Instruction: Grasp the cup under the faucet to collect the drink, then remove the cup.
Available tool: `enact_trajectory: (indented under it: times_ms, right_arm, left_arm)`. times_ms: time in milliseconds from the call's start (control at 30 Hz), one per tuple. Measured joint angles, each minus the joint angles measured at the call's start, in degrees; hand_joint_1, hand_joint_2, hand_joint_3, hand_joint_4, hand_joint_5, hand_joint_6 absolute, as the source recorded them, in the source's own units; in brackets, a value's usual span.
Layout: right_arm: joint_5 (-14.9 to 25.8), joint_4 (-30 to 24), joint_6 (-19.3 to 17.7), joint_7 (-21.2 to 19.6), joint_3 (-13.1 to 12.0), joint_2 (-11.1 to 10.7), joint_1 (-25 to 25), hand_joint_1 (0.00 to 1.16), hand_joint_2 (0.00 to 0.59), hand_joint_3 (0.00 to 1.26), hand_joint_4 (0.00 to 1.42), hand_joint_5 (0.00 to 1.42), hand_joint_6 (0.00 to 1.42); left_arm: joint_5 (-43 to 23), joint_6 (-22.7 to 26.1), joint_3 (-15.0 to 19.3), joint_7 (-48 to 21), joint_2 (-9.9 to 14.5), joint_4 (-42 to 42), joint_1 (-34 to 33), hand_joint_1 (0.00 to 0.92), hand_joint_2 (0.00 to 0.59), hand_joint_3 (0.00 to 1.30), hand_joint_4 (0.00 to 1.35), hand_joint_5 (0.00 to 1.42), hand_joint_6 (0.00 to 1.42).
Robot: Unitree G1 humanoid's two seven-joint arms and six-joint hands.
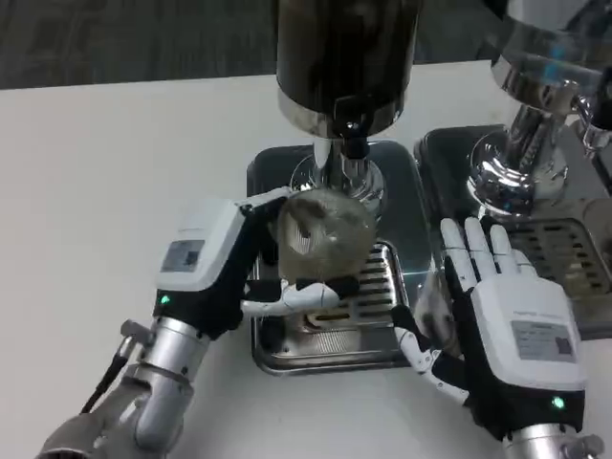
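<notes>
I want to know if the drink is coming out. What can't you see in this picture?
- Head view: the clear plastic cup is blurred and wrapped by the left hand, so its fill level cannot be told.
- The dark drink dispenser is cut off by the top edge.
- Any liquid stream at the black faucet is too small to make out.
- The right hand covers part of the steel drip tray.

One head view looks steeply down from above and behind the arms onto the bench (115, 191). It sits close. It faces forward, toward the bench's far edge.
</notes>
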Motion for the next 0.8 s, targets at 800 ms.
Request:
enact_trajectory:
  times_ms: [800]
  right_arm:
    - [-0.18, -0.44, 0.00, -0.25, -0.25, 0.72, 0.95, 0.39, 0.392, 0.02, 0.00, 0.00, 0.14]
  left_arm:
    - [0.59, 4.97, -4.12, 3.06, -3.36, 8.07, -5.93, 0.304, 0.056, 0.36, 0.43, 0.89, 1.06]
